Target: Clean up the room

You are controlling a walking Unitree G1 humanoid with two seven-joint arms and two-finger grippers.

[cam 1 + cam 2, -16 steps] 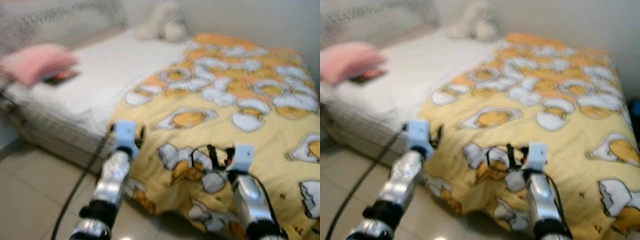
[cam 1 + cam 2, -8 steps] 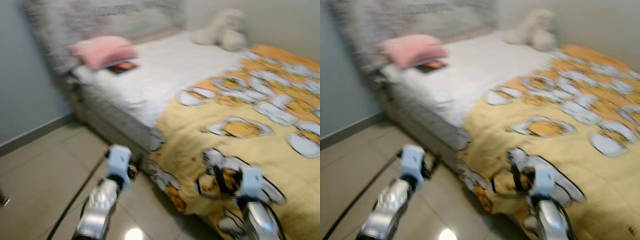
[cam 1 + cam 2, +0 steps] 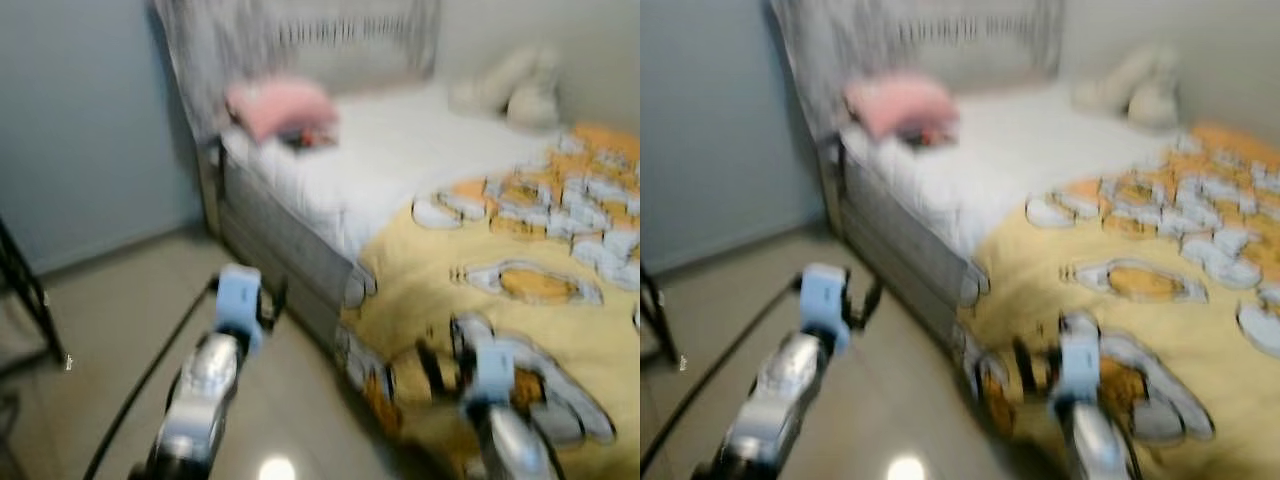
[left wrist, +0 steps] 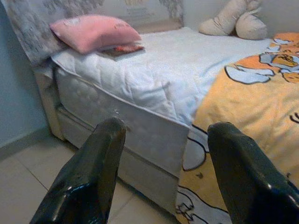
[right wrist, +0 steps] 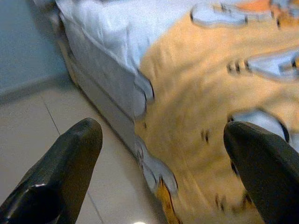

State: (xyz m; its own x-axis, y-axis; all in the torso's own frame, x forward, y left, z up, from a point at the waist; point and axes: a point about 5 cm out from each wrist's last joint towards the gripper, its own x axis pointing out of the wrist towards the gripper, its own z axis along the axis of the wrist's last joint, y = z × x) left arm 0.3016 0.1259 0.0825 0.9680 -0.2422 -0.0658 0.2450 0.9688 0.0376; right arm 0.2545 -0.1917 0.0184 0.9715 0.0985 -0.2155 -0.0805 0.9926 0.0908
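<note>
Two tools held out ahead of the robot, both empty. Left tool (image 4: 159, 172): fingers spread apart, over the tiled floor (image 3: 120, 300) beside the bed (image 4: 154, 70). Right tool (image 5: 159, 172): fingers wide apart, at the bed's edge over the yellow egg-print blanket (image 3: 530, 300). Blanket covers the near half of the bed and hangs over its side toward the floor; white quilted mattress cover bare beyond it. Pink pillow (image 4: 96, 32) at the head end, resting partly on a flat reddish item (image 4: 122, 49), too small to identify. Cream plush toy (image 4: 236, 21) against the far wall. Head views motion-blurred; blanket cut off at the frame edge.
</note>
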